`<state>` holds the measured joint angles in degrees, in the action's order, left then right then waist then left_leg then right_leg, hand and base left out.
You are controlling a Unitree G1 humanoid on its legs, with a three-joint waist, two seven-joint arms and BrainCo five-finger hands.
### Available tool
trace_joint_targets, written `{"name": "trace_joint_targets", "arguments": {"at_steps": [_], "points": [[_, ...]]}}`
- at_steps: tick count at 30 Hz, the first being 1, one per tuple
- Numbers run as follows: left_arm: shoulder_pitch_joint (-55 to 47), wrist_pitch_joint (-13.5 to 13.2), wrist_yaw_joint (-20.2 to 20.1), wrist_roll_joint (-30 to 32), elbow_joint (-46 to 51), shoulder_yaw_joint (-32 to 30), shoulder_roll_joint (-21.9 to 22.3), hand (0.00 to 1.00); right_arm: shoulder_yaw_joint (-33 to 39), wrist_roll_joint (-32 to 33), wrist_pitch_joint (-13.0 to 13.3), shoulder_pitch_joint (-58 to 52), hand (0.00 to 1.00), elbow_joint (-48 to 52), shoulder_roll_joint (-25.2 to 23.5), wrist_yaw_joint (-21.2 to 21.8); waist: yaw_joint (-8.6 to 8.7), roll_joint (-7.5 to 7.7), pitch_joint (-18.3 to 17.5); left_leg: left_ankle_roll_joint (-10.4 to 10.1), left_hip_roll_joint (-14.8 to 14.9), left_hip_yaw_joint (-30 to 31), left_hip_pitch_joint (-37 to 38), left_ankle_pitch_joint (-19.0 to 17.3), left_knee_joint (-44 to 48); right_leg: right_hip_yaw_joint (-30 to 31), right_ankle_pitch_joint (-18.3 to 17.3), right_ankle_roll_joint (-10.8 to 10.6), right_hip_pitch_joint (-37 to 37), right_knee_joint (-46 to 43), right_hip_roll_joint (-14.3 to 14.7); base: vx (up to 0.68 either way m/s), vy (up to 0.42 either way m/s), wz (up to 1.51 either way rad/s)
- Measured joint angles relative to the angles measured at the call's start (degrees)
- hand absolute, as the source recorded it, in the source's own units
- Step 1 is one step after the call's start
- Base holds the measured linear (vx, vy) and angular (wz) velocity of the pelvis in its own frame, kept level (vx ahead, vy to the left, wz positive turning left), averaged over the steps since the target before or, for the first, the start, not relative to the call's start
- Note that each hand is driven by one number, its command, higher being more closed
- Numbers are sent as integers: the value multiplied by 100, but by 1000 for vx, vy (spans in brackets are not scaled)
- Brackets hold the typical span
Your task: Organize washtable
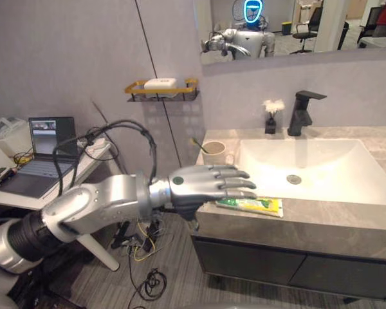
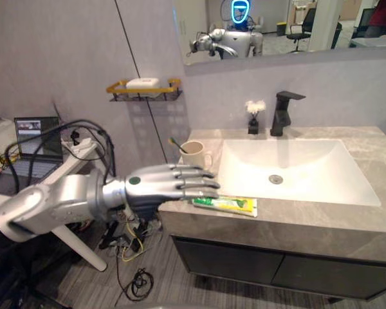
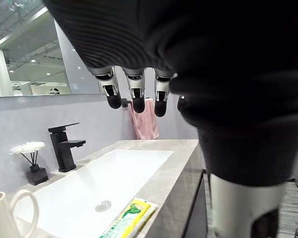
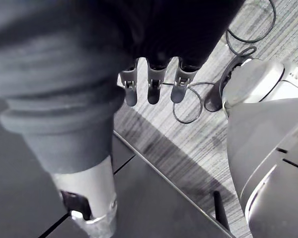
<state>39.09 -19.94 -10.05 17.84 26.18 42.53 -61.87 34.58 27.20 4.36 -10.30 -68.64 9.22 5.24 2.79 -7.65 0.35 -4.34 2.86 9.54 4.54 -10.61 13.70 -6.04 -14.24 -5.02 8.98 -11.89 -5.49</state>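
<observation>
A green and yellow toothpaste tube (image 1: 251,205) lies flat on the grey stone counter (image 1: 321,222), on the front strip before the white basin (image 1: 309,164). My left hand (image 1: 206,183) hovers over the counter's front left corner with fingers straight and open, their tips just above the tube's left end and holding nothing. A cream cup (image 1: 213,152) with a toothbrush in it stands at the counter's left, behind the hand. In the left wrist view the tube (image 3: 131,218) and the cup (image 3: 5,218) lie below the fingers (image 3: 136,96). My right hand (image 4: 153,89) hangs open over the floor.
A black faucet (image 1: 302,111) and a small black vase with white flowers (image 1: 271,116) stand at the back of the basin. A wall shelf (image 1: 161,90) holds a white soap. A side table with a laptop (image 1: 45,151) stands left. A pink towel (image 3: 144,119) hangs on the far wall.
</observation>
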Motion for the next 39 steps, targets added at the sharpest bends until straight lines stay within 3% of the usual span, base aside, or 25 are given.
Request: {"name": "trace_joint_targets", "arguments": {"at_steps": [4, 17, 29, 33, 39], "points": [[167, 44, -11, -5, -224, 88, -5, 0, -1, -4, -20, 45, 0, 45, 16, 0, 128, -73, -6, 7, 1, -12, 32, 10, -79, -2, 0, 0, -15, 2, -10, 0, 0, 0], [783, 137, -173, -90, -787, 566, 168, 0, -6, -24, -46, 93, 0, 78, 1, -5, 272, -143, -20, 13, -9, -4, 100, 22, -174, -12, 8, 2, -21, 34, -47, 31, 3, -1], [673, 332, -260, -149, -1160, 826, 997, 0, -144, -78, -57, 100, 0, 54, -15, -7, 281, -162, -32, 31, -7, 149, -181, 279, -188, -126, 571, 76, -40, 490, 13, -8, 3, 5], [663, 425, -362, -144, -1397, 985, 1372, 0, -266, -83, -59, 209, 0, 41, -18, -18, 279, -125, -2, 67, -93, 286, -557, 752, -542, -190, 770, 85, -361, 749, -67, -82, -7, 21], [669, 515, -364, -145, -1508, 1195, 1680, 0, -370, -106, -47, 460, 0, 118, -27, -37, 245, -123, 44, 22, -62, 256, -837, 941, -1054, -194, 795, 46, -660, 1214, -40, -56, 8, -3]]}}
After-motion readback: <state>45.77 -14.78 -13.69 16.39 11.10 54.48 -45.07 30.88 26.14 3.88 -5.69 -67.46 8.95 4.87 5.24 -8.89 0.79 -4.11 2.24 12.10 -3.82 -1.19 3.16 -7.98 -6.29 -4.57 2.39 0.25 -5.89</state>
